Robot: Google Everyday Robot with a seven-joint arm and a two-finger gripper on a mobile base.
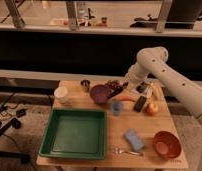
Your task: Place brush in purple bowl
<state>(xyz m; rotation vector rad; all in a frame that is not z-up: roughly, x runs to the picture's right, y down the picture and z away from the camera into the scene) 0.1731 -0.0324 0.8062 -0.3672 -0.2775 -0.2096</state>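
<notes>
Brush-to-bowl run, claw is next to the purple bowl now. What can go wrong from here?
1. The claw is shut on the brush, which hangs slanted with its low end only at the right rim of the purple bowl. Released here, it may tip out onto the table.
2. The blue cup stands just below the brush. A dropped brush or a lowering arm could knock it.

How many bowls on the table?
2: purple bowl at back centre, with the gripper holding the brush beside it; orange-red bowl at front right corner. None seem hidden.
</notes>
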